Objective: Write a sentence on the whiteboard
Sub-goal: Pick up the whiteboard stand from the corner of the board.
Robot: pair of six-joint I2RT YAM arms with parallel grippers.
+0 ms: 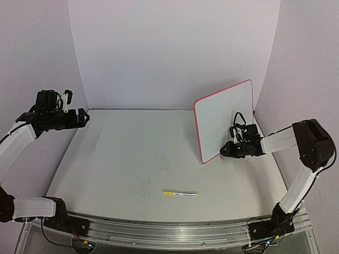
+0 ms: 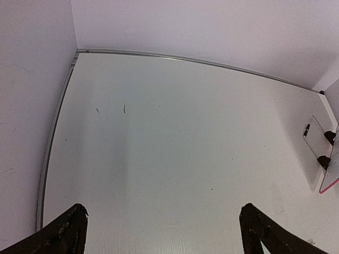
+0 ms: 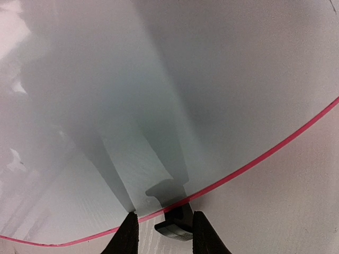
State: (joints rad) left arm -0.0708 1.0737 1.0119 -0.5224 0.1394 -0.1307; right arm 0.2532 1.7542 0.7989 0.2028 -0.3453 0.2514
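The whiteboard (image 1: 225, 119), white with a pink-red rim, stands upright and tilted at the right of the table. Its edge shows far right in the left wrist view (image 2: 331, 177). It fills the right wrist view (image 3: 159, 106). No sentence shows on it. My right gripper (image 1: 225, 150) is low at the board's bottom edge. Its jaws (image 3: 165, 222) stand narrowly apart around a small black foot (image 3: 175, 226). The right finger is against the foot and a gap remains on the left. My left gripper (image 1: 85, 117) hangs wide open and empty (image 2: 163, 209) above the far left of the table.
A yellow marker (image 1: 180, 193) lies on the table near the front edge, in the middle. White walls close in the table at the back and both sides. A metal rail (image 1: 159, 225) runs along the near edge.
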